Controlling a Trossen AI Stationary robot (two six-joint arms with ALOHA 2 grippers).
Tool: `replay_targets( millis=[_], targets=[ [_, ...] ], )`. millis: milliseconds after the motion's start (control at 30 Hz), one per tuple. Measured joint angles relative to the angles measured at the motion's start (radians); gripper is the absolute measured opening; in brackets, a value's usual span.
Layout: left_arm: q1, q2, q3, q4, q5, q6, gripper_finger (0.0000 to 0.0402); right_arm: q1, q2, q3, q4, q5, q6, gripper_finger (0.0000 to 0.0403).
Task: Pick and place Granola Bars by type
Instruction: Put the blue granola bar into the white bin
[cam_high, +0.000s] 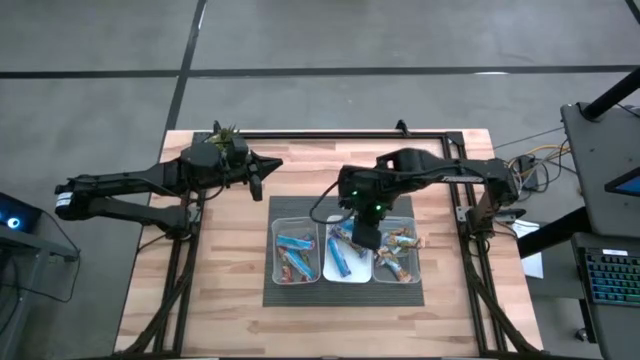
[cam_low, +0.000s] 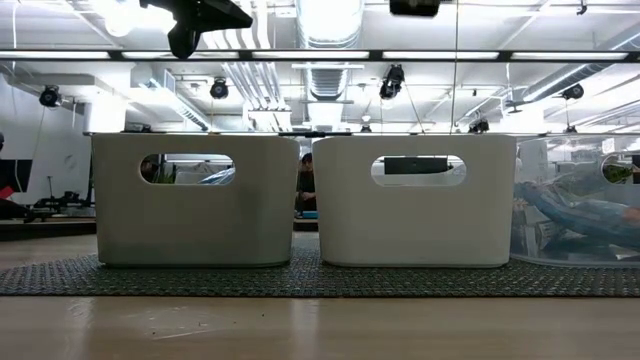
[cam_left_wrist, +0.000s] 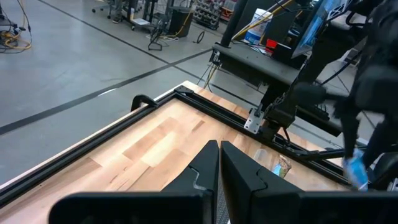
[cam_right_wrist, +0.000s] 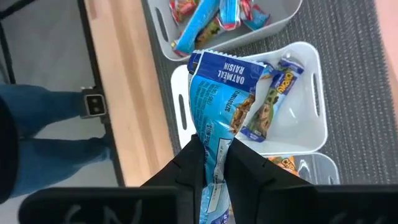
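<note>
Three bins stand side by side on a dark mat. The left bin (cam_high: 296, 250) holds blue-and-red bars (cam_right_wrist: 208, 18), the middle bin (cam_right_wrist: 314, 118) a blue bar (cam_right_wrist: 273, 99), and the right bin (cam_high: 397, 255) brown/tan bars. My right gripper (cam_right_wrist: 213, 158) hangs over the middle bin (cam_high: 345, 268), shut on a blue granola bar (cam_right_wrist: 217, 93). My left gripper (cam_left_wrist: 219, 163) is shut and holds nothing; it waits above the table's far left part (cam_high: 262, 172). A tan bar (cam_left_wrist: 283, 167) in the right bin sticks out over its right rim. My right gripper pinches the blue bar between its two fingers (cam_right_wrist: 245, 165) at one end of the wrapper (cam_right_wrist: 214, 140). It comes from above, pointing down. The bar hangs below the fingers, its free crimped end (cam_right_wrist: 217, 59) over the middle bin. Whether that end touches the bin I cannot tell.
A small green plant (cam_high: 225, 135) stands at the far left corner. A black frame rail (cam_left_wrist: 186, 96) runs along the table's far edge. Bare wood (cam_high: 220, 250) lies left of the mat. A person's leg in blue jeans (cam_right_wrist: 43, 124) stands by the table's edge.
</note>
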Motion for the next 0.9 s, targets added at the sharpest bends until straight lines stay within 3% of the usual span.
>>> replay_targets(
  millis=[500, 900],
  targets=[
    [0.0, 0.0, 0.0, 0.0, 0.0, 0.001, 0.0, -0.024, 0.001, -0.369, 0.321, -0.004, 0.055, 0.0046],
    [0.0, 0.0, 0.0, 0.0, 0.0, 0.004, 0.0, -0.055, 0.002, -0.487, 0.448, -0.006, 0.195, 0.0046]
  ],
)
